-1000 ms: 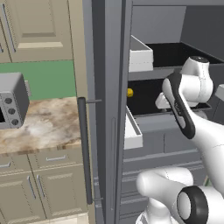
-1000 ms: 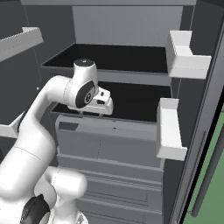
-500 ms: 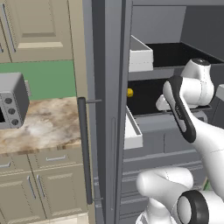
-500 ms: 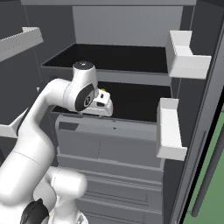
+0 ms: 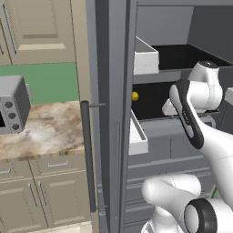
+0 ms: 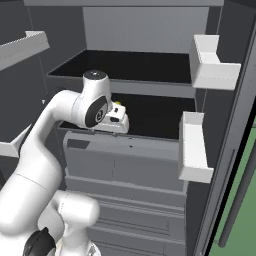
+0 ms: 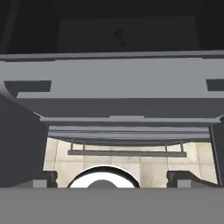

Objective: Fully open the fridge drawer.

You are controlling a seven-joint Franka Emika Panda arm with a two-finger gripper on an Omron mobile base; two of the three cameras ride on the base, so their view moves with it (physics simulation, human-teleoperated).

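Gripper (image 6: 116, 121) sits at the front rim of the fridge drawer (image 6: 125, 142), hand angled down over it; finger tips (image 7: 43, 178) set wide apart, nothing between them, so open. Drawer lies below the upper black shelf (image 6: 130, 67), still closed. Small yellow object (image 5: 135, 96) on the lower black shelf above the drawer. Toaster oven (image 5: 11, 104) on the counter, well left of the fridge

The fridge drawer (image 6: 135, 145) is grey, the shelf above it black. The door bins (image 6: 192, 147) are white. A small yellow thing (image 5: 135, 96) lies in the dark interior. The worktop (image 5: 50, 129) is marbled beige and brown, the wall (image 5: 50, 82) green, the cabinets (image 5: 41, 22) cream, the toaster oven (image 5: 13, 104) grey, and the floor (image 7: 127, 162) pale tiled beige.
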